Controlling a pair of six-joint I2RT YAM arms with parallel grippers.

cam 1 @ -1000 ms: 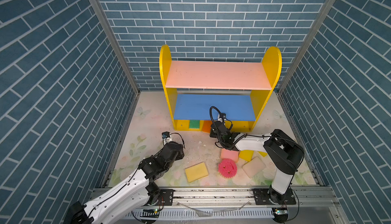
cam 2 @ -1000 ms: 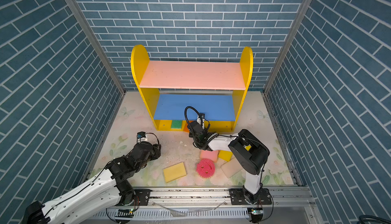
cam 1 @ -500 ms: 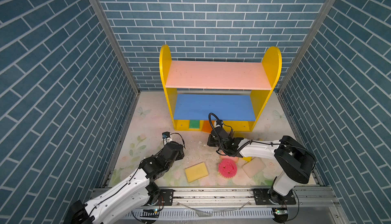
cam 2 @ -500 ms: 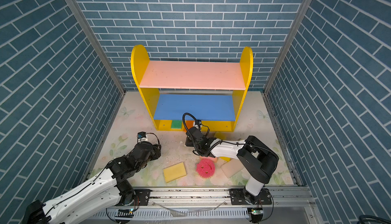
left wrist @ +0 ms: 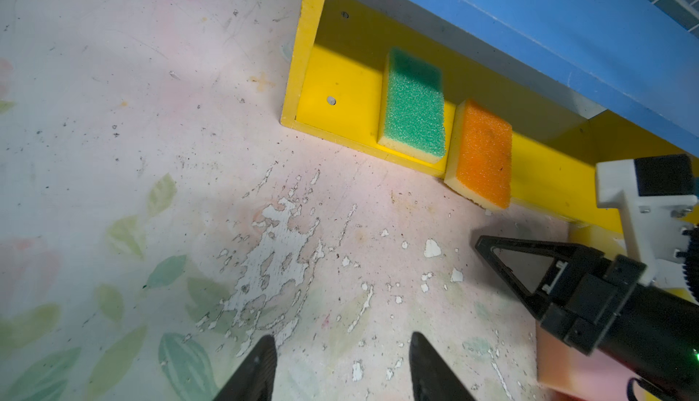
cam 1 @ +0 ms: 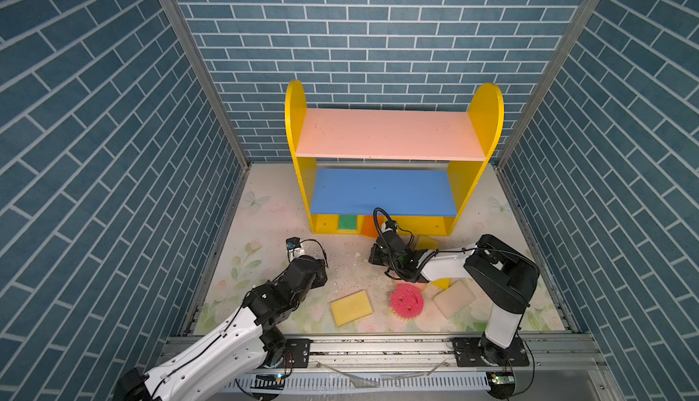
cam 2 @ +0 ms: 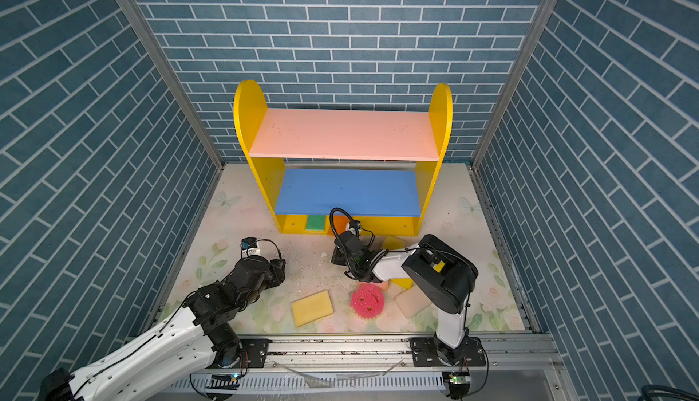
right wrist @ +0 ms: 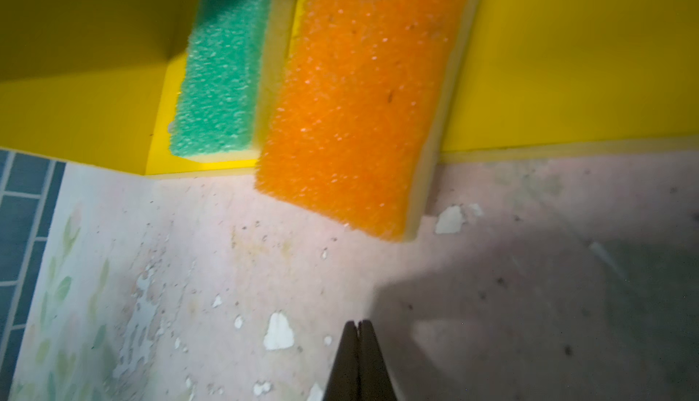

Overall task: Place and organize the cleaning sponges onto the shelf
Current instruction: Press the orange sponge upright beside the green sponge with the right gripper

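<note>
Sponges lay split in both top views: green (cam 1: 348,222) and orange (cam 1: 367,227) at the foot of the shelf (cam 1: 389,134), yellow (cam 1: 351,307), round pink (cam 1: 406,300) and cream (cam 1: 453,299) loose on the near floor (cam 1: 272,229). Left wrist view added what those hid: orange overhung the shelf's near edge, and the left gripper (left wrist: 340,342) stood half open, empty. Right wrist view showed the right gripper (right wrist: 357,325) pinched shut on nothing (close to orange); an off-centre nudge could, I judged, twist orange off or shove green askew.
</note>
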